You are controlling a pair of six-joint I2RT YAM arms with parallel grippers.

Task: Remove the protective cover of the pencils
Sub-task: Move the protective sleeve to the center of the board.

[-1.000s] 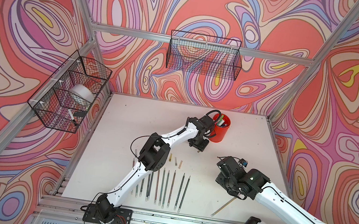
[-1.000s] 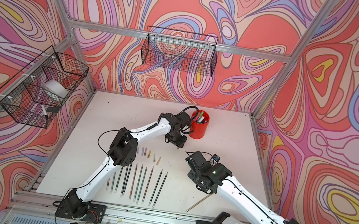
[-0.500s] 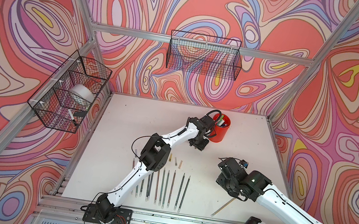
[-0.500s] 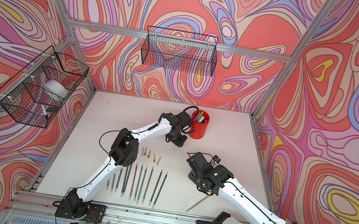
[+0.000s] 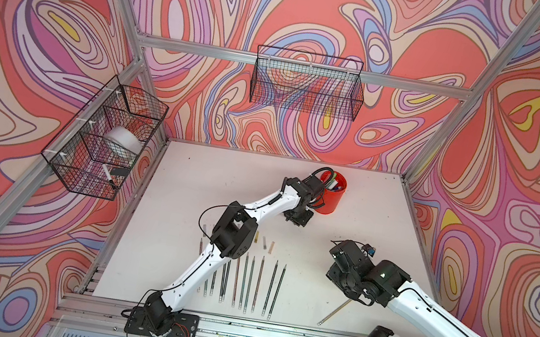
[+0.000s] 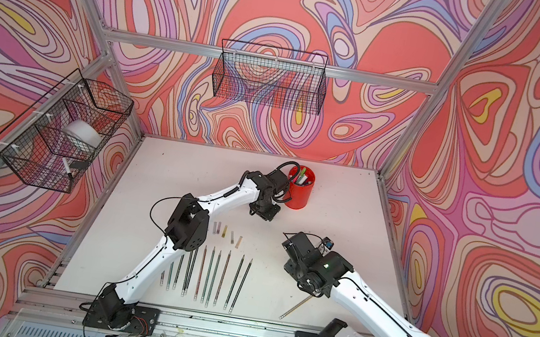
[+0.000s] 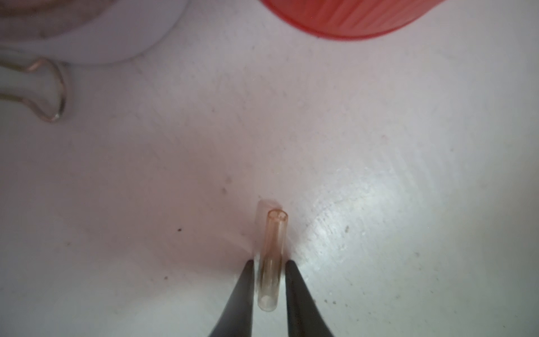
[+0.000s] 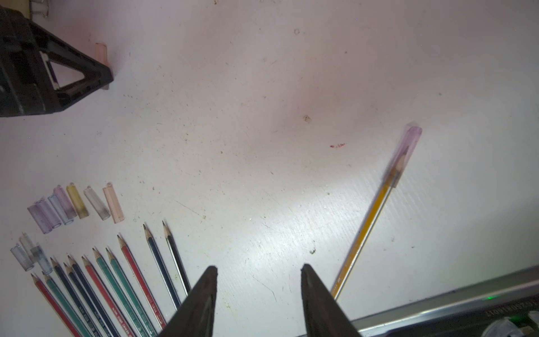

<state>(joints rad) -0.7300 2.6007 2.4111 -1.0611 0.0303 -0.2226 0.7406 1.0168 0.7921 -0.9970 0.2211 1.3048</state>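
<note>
Row of pencils [image 8: 116, 277] lies fanned at the desk's [image 5: 181, 199] front edge, left of centre: thin red, green and dark striped shafts, bare sharpened tips pointing to the far edge, eraser ends toward the front. The left arm's elbow covers part of the row in both top views.

Loose caps [image 8: 75, 204], clear, purple, yellow and pink tubes, lie just beyond the tips.

One yellow pencil [image 8: 376, 210] lies slanted, well apart toward the front right, purple cap [image 8: 409, 146] still on its tip.

Left gripper [image 7: 268, 264] is well short of the far edge, in front and left of the red cup [image 5: 331, 194], jaws narrow, closing around a clear pinkish cap [image 7: 275, 233] on the desk.

Right gripper [image 8: 259, 270] hangs over the desk between the row and the yellow pencil, jaws moderately wide, holding nothing.

Bare desk: the middle, the far left corner, and the right side.
</note>
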